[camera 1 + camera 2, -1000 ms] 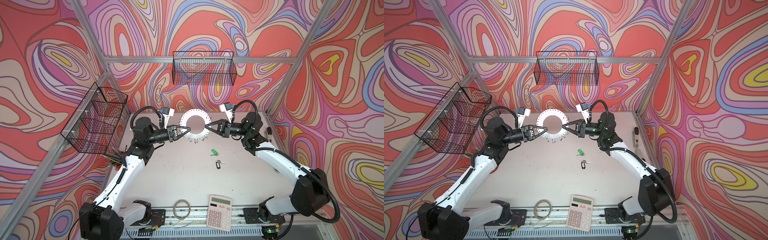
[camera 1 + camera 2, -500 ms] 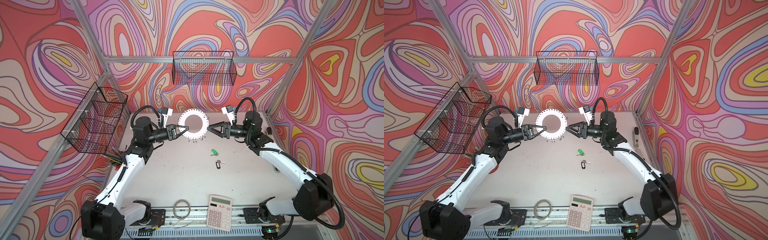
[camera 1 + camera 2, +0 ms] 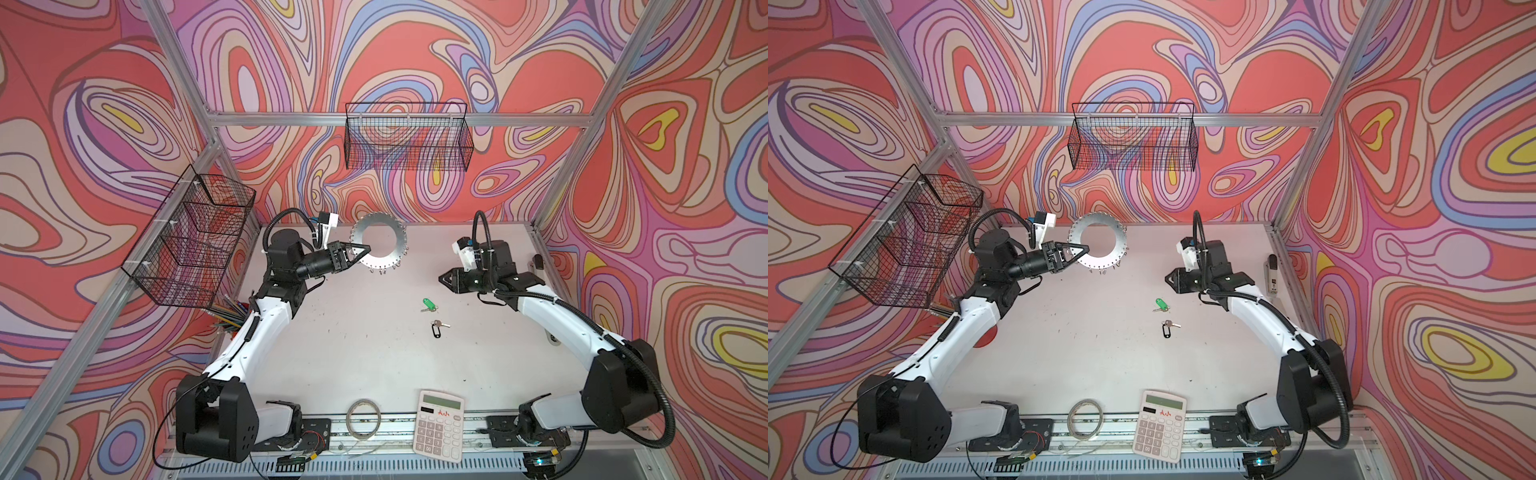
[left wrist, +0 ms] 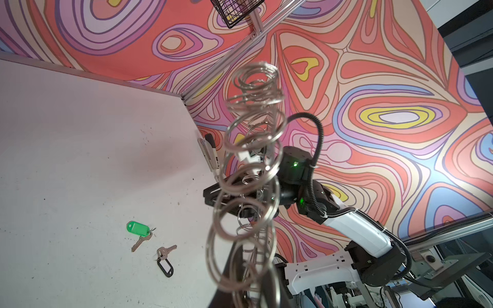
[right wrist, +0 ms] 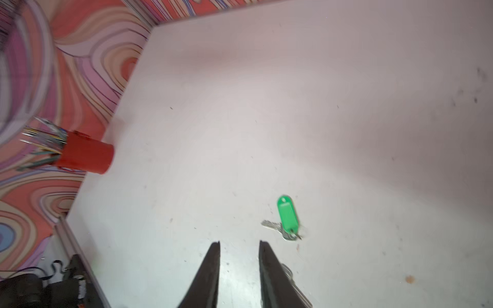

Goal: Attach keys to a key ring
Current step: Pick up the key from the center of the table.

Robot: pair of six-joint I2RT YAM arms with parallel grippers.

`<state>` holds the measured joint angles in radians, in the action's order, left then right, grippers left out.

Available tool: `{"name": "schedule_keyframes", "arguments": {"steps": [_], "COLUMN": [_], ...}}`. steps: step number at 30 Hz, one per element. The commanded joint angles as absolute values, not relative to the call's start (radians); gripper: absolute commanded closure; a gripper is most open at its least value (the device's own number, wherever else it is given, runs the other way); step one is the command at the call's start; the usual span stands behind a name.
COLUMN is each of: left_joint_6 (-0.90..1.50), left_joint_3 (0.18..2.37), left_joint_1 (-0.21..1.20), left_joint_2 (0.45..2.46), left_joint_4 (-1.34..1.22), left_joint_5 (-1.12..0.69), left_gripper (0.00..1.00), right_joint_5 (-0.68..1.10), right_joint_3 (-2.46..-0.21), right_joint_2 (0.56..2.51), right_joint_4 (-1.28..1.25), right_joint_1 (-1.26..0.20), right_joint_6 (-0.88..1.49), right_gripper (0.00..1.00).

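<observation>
The key ring [image 3: 397, 251] [image 3: 1117, 250], a flat grey disc with a big centre hole and wire clips round its rim, is held up over the back of the table. My left gripper [image 3: 364, 250] [image 3: 1084, 249] is shut on its left rim. In the left wrist view the key ring [image 4: 250, 170] shows edge-on and hides most of the jaws. The green-tagged key [image 3: 429, 304] [image 3: 1160, 304] [image 5: 286, 213] and the black-tagged key [image 3: 436, 329] [image 3: 1168, 329] [image 4: 165, 264] lie on the table. My right gripper [image 3: 446, 278] [image 5: 239, 242] hangs open and empty, up and to the right of the keys.
A calculator [image 3: 440, 419] and a thin tape-like hoop [image 3: 364, 417] lie at the front edge. A red cup of pencils [image 5: 85, 156] stands at the left edge. Wire baskets hang on the left wall [image 3: 191, 241] and back wall [image 3: 409, 141]. A marker [image 3: 1271, 274] lies at the right edge.
My right gripper has let go of the key ring's right rim, opened, and drawn back to the right and down. The left gripper keeps the ring, slightly lowered.
</observation>
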<state>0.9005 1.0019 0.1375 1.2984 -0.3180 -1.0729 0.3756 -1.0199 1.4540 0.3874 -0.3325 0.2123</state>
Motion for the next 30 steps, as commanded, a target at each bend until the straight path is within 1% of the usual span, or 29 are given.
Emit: {"name": "schedule_keyframes", "arguments": {"steps": [1, 12, 22, 25, 27, 30], "left_joint_6": [0.916, 0.923, 0.929, 0.931, 0.931, 0.930], "left_joint_3": [0.983, 0.965, 0.953, 0.954, 0.954, 0.954], "left_joint_1": [0.135, 0.133, 0.130, 0.129, 0.127, 0.126], "left_joint_2": [1.271, 1.273, 1.266, 1.264, 1.261, 1.259], "left_joint_4": [-0.386, -0.402, -0.406, -0.405, -0.402, -0.398], "left_joint_5": [-1.089, -1.100, -1.103, -1.107, -1.108, -1.109], "left_gripper": [1.00, 1.00, 1.00, 1.00, 1.00, 1.00], "right_joint_5": [0.236, 0.139, 0.108, 0.119, 0.124, 0.129], "right_joint_3": [-0.972, -0.887, -0.879, -0.876, -0.876, -0.876], "right_joint_2": [1.471, 1.570, 1.622, 1.630, 1.636, 1.643], "right_joint_4": [0.417, 0.368, 0.362, 0.348, 0.347, 0.352], "right_joint_1": [-0.385, -0.496, -0.505, -0.505, -0.506, -0.510], "right_joint_6": [0.159, 0.167, 0.123, 0.117, 0.115, 0.105], "right_gripper": [0.73, 0.73, 0.72, 0.73, 0.76, 0.77]}}
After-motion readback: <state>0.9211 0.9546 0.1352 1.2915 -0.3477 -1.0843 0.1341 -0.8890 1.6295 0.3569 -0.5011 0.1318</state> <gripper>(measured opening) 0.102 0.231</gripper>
